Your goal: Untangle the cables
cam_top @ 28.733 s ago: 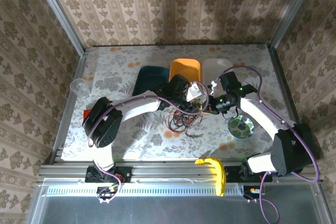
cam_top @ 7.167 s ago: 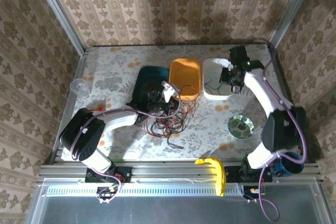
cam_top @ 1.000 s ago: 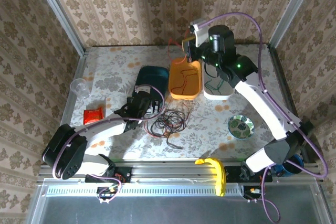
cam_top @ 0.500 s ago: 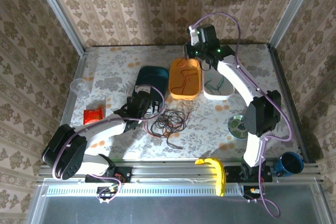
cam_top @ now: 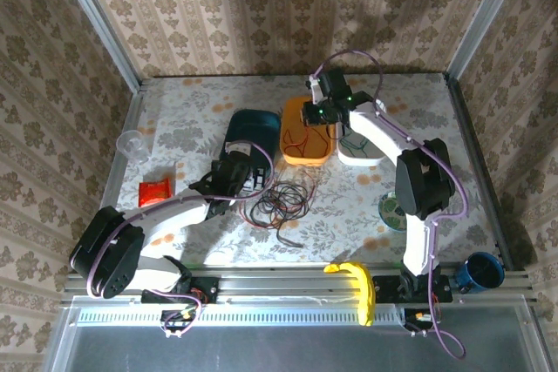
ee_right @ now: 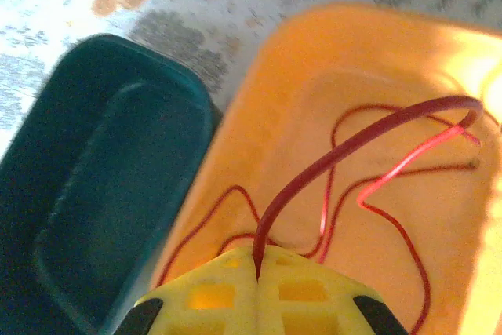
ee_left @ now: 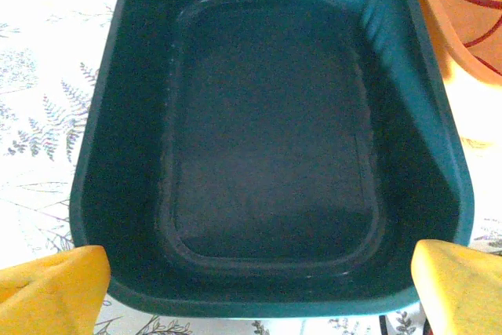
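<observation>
Three bins stand in a row on the bench (cam_top: 187, 111), upper middle of the overhead view: one dark teal bin (cam_top: 248, 126), one orange bin (cam_top: 305, 161) and one white bin (cam_top: 362, 159). The right end effector (ee_right: 257, 266) is closed tight on one red cable (ee_right: 357, 141), which arches up from its two yellow fingers (ee_right: 314, 296) and loops down into the orange bin. One green cable (cam_top: 351, 140) lies in the white bin. One tangle of cables (cam_top: 279, 204), black and red, sits on the bench below the bins, near the frame's middle. The left end effector (cam_top: 251, 173) is spread wide and holds nothing, at the teal bin's near rim, just left of the tangle.
</observation>
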{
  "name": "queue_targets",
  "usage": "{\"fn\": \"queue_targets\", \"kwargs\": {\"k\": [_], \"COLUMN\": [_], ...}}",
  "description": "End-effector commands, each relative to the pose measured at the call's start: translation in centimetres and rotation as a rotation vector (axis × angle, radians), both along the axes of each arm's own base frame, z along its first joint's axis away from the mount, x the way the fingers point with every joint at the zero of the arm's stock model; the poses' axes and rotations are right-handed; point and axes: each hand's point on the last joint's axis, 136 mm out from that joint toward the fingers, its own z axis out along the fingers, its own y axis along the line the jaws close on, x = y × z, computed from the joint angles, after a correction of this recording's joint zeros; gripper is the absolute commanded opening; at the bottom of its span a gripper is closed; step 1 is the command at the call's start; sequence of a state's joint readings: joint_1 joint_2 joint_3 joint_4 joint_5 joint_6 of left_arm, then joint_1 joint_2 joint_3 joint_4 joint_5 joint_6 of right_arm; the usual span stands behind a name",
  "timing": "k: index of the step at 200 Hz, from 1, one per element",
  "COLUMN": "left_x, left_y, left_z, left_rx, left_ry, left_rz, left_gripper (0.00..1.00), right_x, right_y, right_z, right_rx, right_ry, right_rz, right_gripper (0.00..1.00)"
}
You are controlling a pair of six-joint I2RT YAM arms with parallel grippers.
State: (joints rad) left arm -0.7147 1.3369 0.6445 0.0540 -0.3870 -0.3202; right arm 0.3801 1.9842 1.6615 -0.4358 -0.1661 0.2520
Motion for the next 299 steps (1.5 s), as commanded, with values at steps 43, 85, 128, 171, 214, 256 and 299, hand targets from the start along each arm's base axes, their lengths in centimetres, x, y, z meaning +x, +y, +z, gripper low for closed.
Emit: {"fn": "queue_targets", "kwargs": {"k": [43,85,128,171,214,256,299], "left_x": [-2.7,-4.0,-4.8,-5.5,-5.1,-5.1,-4.6], "left_y": [-0.4,0.2,-0.1,-1.0,-1.0,-1.5,-3.8], "left_z": [0.7,-0.7,-2.1,-4.2,-6.1,-6.2,2.3], "left_rx": [-0.037,-0.046,-0.030,-0.007,0.076,0.166,0.186], "left_ry": [0.074,0.161,0.230,0.304,0.348,0.328,0.058], "left_rz": [-0.134,-0.143,-0.173,-0.227,-0.241,-0.271,-0.339], "left_gripper": [1.00,1.00,0.98,0.94,0.82,0.23,0.00], "right_x": [0.3,-0.6,-0.2,-2.7,-5.3,-6.5,-6.9], "right_y": [-1.6,-1.9,-4.9,-7.0,-8.0,-8.7,-10.3], "right_z": [-5.3,-5.2,0.5,3.4,3.7,3.6,3.3], "right_rx": [-0.025,-0.132,-0.207,-0.207,-0.186,-0.174,-0.139], "right_ry": [0.173,0.242,0.074,-0.011,-0.019,-0.019,-0.051], "right_rz": [-0.062,-0.013,-0.137,-0.195,-0.210,-0.242,-0.346], "right_gripper": [0.13,0.40,0.47,0.47,0.48,0.47,0.47]}}
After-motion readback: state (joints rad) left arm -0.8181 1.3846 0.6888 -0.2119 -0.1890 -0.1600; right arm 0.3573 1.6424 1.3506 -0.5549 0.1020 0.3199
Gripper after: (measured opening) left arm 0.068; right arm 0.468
